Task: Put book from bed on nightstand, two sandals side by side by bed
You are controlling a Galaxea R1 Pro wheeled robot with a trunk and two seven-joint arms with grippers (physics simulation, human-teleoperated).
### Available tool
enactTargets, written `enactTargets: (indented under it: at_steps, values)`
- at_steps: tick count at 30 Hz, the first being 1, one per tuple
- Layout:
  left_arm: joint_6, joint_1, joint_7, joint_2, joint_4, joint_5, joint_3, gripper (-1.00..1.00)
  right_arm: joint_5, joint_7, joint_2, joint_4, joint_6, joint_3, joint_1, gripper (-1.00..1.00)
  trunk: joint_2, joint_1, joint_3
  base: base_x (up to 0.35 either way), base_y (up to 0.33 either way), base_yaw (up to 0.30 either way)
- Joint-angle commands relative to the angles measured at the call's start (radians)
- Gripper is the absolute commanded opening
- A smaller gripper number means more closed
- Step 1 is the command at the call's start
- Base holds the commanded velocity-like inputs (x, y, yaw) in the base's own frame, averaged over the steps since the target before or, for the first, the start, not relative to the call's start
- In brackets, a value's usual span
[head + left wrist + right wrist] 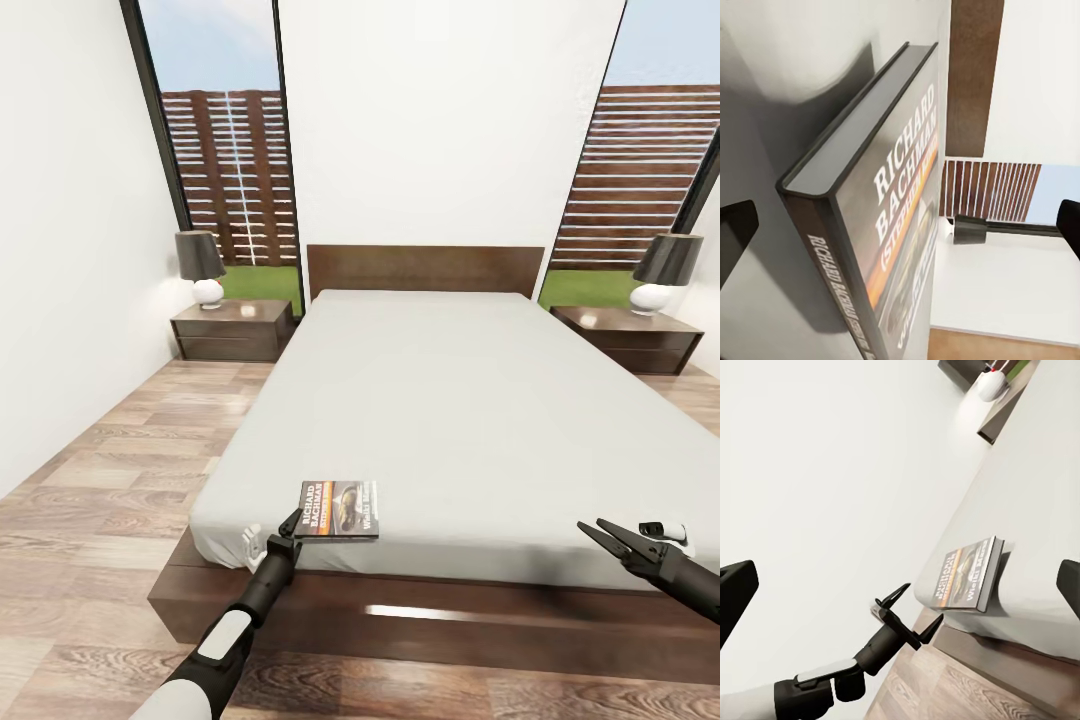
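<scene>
- Left black two-finger gripper (pixel 291 530) is seen nearest, jaws spread wide, nothing held, tips at the spine edge.
- Thin dark-covered paperback book (pixel 340 510) lies flat just beyond, near the foot edge of the pale grey mattress bed (pixel 450 400), long axis across the approach.
- Right black gripper (pixel 612 537) is open, empty, well apart; the left arm is judged nearer.

Bed (pixel 440 400) centre, headboard (pixel 425 270) against far wall. Nightstand (pixel 232 330) to its left, another nightstand (pixel 628 338) to its right, a lamp (pixel 201 267) on the left one, a second lamp (pixel 665 271) on the right. Book (pixel 338 510) on mattress near foot edge, left of middle. Left gripper (pixel 290 535) just before the book; right gripper (pixel 608 538) at foot edge, far right.
</scene>
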Motion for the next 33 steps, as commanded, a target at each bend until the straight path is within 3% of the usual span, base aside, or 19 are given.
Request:
enactTargets:
  at_steps: [1, 33]
  values:
    - [0.010, -0.001, -0.003, 0.000, 0.000, 0.009, 0.003, 1.00, -0.004, 0.002, 0.000, 0.000, 0.010, 0.001, 0.000, 1.00, 0.000, 0.000, -0.001, 0.000, 0.000, 0.000]
    - [0.009, -0.001, -0.003, 0.000, 0.000, 0.008, 0.002, 1.00, -0.003, 0.001, 0.000, 0.000, 0.010, 0.001, 0.000, 1.00, 0.000, 0.000, -0.001, 0.004, 0.000, 0.000]
